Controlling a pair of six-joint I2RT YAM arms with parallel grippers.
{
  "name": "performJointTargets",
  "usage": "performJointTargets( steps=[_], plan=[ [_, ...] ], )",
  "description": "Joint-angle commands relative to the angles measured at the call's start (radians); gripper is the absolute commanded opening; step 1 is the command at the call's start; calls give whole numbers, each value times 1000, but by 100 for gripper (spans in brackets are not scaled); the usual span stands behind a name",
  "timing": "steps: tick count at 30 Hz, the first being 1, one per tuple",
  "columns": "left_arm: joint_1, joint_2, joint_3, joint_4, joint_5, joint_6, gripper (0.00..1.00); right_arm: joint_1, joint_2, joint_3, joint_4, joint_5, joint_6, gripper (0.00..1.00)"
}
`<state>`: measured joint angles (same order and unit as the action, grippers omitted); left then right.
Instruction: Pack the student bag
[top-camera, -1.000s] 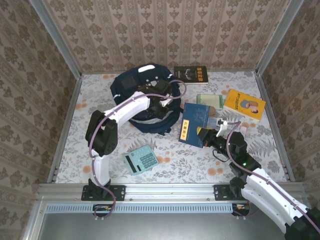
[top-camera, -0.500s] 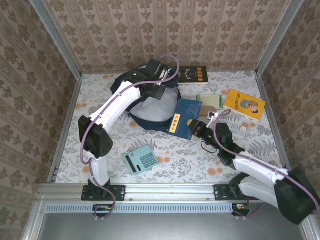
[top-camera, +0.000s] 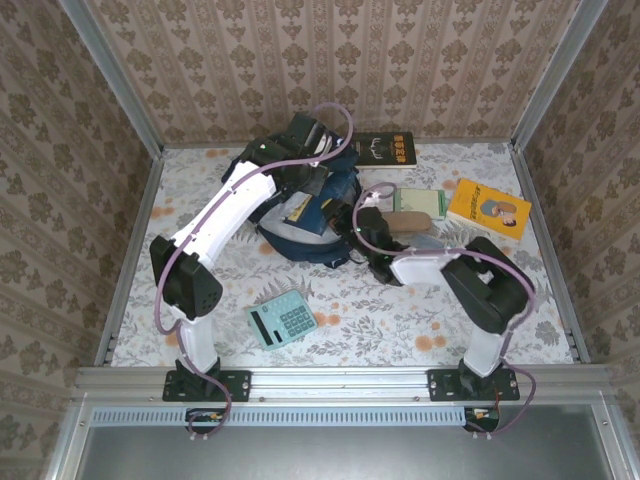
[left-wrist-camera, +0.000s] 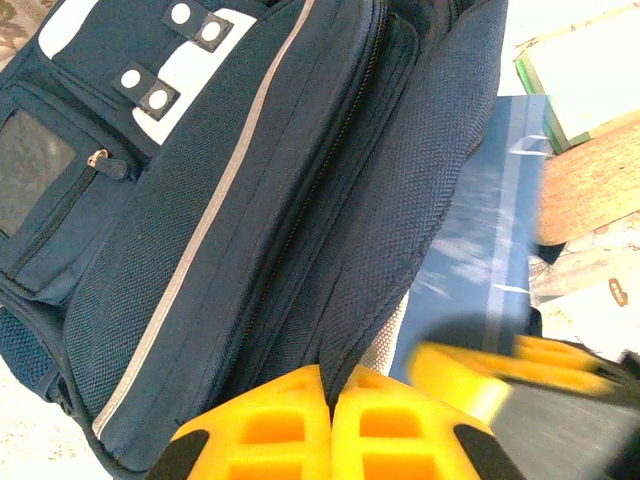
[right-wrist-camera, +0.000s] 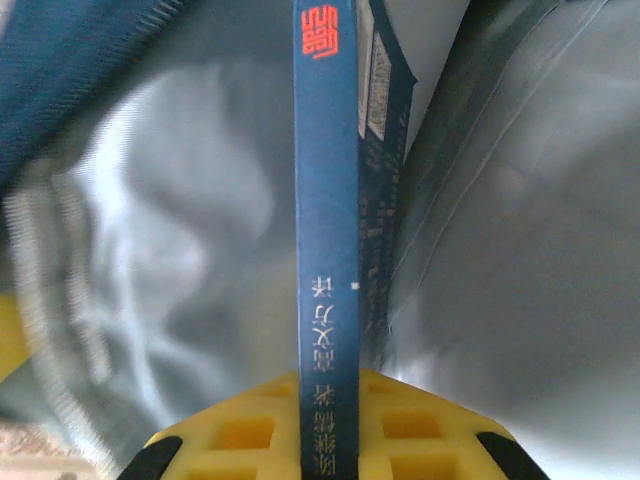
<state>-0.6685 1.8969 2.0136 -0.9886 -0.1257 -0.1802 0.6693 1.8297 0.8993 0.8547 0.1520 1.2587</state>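
Left hand (left-wrist-camera: 330, 405): yellow fingers pressed together, clenched on a fold of navy fabric at the edge of the student bag's (top-camera: 296, 240) mouth. Seen from overhead, the arm holds that edge up off the cloth.

Right hand (right-wrist-camera: 328, 405): grasping a blue book (right-wrist-camera: 325, 200) by its spine edge. The spine stands upright between the fingers. Book and fingertips sit inside the bag, with pale grey lining on both sides.

Bag: lies on the far-left half of the worktop (top-camera: 400, 325). Its long axis runs roughly 11 to 5 o'clock, and the mouth faces about 4 o'clock. The front panel, with its white stripe and grey-white snap patches, shows in the left wrist view.

Around it:
- a teal calculator (top-camera: 281, 322) at 6 o'clock of the bag, well apart
- a black book (top-camera: 385, 149) at 2 o'clock, by the back wall
- a pale green notebook (top-camera: 418, 202) and a yellow book (top-camera: 488, 209) at 3 o'clock

Surface: cloth with a floral print.

Room: beige damask-papered walls (top-camera: 400, 60) on three sides, with metal posts at the corners.
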Motion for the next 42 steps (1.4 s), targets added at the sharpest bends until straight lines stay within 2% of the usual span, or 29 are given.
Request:
performJointTargets(
  steps=[1,12,20,21,24,28,31,38,42],
  plan=[
    [-2,-79,21,39,33,-34,0,16,86,100,121,128,36,0],
    [21,-109,10,56,88,-58,0,17,429,410,254,318,82,0],
    [57,-117,-10,82,159,-84,0,18,581,658,103,436,88,4],
    [60,-115,-11,83,165,-88,0,14,598,697,72,425,80,7],
    [64,-110,-14,84,168,-88,0,13,626,768,-1,371,55,35],
    [70,-110,-22,87,161,-87,0,13,590,714,-34,337,44,66],
    [75,-110,-29,88,159,-84,0,10,532,623,-21,318,23,73],
    [90,-102,-36,90,152,-88,0,-2,363,429,-23,234,-29,77],
    [92,-106,-46,92,136,-87,0,-6,244,333,-105,167,-47,79]
  ],
)
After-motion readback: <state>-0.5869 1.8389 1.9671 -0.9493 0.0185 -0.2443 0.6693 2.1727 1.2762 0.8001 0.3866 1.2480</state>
